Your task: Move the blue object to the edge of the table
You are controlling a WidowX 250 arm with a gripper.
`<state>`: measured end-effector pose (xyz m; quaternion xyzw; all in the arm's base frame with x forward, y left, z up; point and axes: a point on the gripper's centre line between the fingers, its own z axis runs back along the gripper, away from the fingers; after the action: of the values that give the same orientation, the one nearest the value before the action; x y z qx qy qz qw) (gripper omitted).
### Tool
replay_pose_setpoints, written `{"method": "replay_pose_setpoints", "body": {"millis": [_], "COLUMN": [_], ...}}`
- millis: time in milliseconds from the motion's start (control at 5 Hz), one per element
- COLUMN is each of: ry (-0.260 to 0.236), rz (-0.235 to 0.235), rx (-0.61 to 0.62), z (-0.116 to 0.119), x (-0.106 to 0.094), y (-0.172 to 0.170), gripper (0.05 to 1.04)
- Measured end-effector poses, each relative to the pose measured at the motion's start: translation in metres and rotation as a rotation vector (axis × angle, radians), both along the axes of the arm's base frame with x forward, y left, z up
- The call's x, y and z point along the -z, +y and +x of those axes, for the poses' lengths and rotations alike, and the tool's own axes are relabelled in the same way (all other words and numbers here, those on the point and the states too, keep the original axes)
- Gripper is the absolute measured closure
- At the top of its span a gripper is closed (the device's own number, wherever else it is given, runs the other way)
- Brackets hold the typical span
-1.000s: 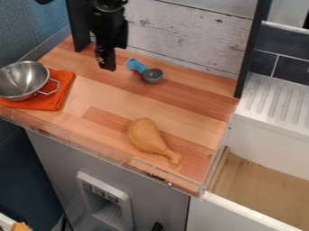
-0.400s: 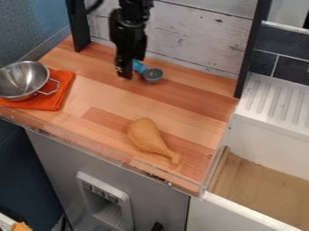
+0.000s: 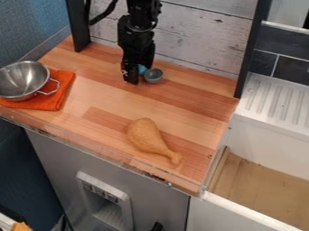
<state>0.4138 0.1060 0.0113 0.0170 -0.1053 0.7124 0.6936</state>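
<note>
Your gripper (image 3: 131,78) is low over the bench (image 3: 102,97). Your jaws are mostly open; can't tell you if they grip anything. Blue scoop (image 3: 142,69) partly hidden behind jaws, its grey cup (image 3: 153,76) just view-right of them.

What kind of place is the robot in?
It looks like a toy kitchen, maybe for robot practice. There's a shiny metal bowl on an orange cloth, a drumstick on the wooden counter, and what looks like a sink beside it.
</note>
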Motion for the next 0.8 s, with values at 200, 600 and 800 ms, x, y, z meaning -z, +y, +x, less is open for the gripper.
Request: {"method": "replay_pose_setpoints", "body": {"millis": [200, 600, 800], "ry": [0.006, -0.003, -0.049], "rz": [0.008, -0.013, -0.02], "rx": [0.012, 0.029, 0.037], "z": [-0.006, -0.016, -0.017], "x": [0.002, -0.006, -0.027], "y": [0.0, -0.004, -0.007], "gripper": [0.43, 0.748, 0.748]}}
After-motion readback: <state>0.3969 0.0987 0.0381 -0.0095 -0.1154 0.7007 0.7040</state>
